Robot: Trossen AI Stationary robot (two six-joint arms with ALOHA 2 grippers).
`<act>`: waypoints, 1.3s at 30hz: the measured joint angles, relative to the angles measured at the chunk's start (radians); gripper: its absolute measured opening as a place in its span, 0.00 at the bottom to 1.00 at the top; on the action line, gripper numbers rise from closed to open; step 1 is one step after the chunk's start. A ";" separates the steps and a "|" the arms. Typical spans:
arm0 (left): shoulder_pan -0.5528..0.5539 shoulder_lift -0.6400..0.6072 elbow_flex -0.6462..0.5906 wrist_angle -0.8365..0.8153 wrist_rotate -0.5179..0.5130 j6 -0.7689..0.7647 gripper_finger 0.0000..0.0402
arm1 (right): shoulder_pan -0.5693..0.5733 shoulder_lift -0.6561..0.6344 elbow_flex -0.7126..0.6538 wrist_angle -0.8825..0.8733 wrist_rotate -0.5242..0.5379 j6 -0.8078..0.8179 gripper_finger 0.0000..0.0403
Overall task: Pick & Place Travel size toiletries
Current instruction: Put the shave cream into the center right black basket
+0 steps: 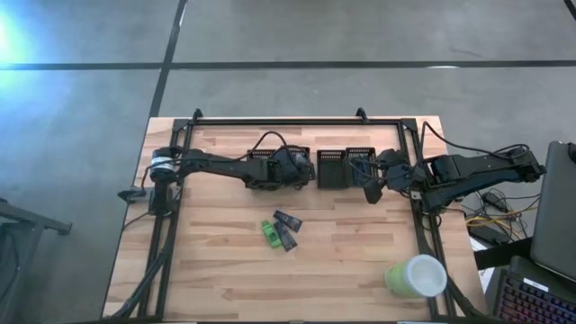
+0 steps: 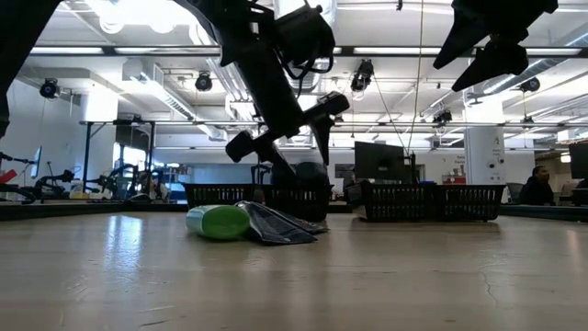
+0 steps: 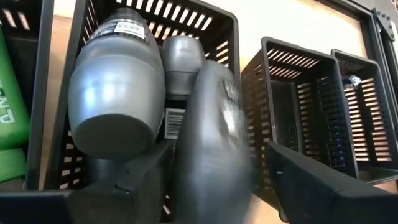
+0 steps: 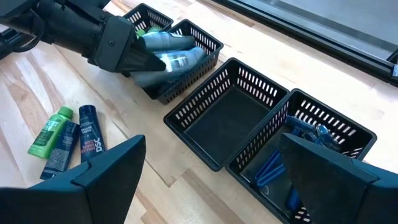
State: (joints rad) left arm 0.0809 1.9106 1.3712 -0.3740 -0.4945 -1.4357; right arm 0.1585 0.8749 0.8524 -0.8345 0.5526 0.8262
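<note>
Toiletries come in two lots. Three remain loose on the table [image 1: 225, 288] mid-front: a green tube [image 4: 51, 130] and two dark tubes [image 4: 89, 134], lying flat, side by side & touching. Others are already sorted: grey bottles [image 3: 115, 87] fill the second black mesh bin [image 4: 208, 46], green ones sit in the first bin [image 3: 12, 93] beside it, and blue items [image 4: 273, 168] lie in the fourth bin [image 4: 354, 134]. Third bin [image 4: 230, 121] looks bare.

Left gripper [image 3: 205, 186] is over the grey-bottle bin w/ a grey bottle [image 3: 214, 143] between its spread fingers; the bottle looks blurred, so prob. just let go, though I can't be sure whether contact is lost. Right gripper [image 4: 211, 180] hangs over the third/fourth bins, fingers wide apart, nothing in them.

Handling, as a guess: the loose tubes are light plastic, smooth & rounded, so they'd roll or squirt out of a hard pinch. Soft-walled prob., caps stiffer. Best grip is across the body near the middle, fingers straddling the short axis. Since the three touch, take an outer one first, approaching from above so a finger doesn't shove its neighbour. A pale green cup [image 1: 416, 276] stands well apart at the front right, out of the way.
</note>
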 joint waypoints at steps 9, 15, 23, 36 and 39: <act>-0.035 -0.013 0.029 -0.003 0.046 0.139 0.71 | 0.000 0.000 0.000 0.000 -0.001 0.000 0.90; -0.097 -0.055 0.069 -0.036 0.057 0.348 0.71 | 0.000 0.000 0.000 0.007 -0.001 0.024 0.90; -0.201 -0.144 0.049 -0.143 0.051 0.504 0.71 | 0.000 0.041 -0.002 0.213 -0.116 0.021 0.90; -0.327 -0.302 -0.196 -0.298 0.087 0.579 0.71 | 0.001 0.409 0.008 0.472 -0.326 -0.136 0.90; -0.331 -0.338 -0.285 -0.260 0.126 0.731 0.71 | 0.000 0.505 0.009 0.563 -0.327 -0.158 0.90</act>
State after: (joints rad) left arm -0.2505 1.5729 1.0860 -0.6340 -0.3682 -0.7051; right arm 0.1589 1.3804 0.8612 -0.2718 0.2260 0.6683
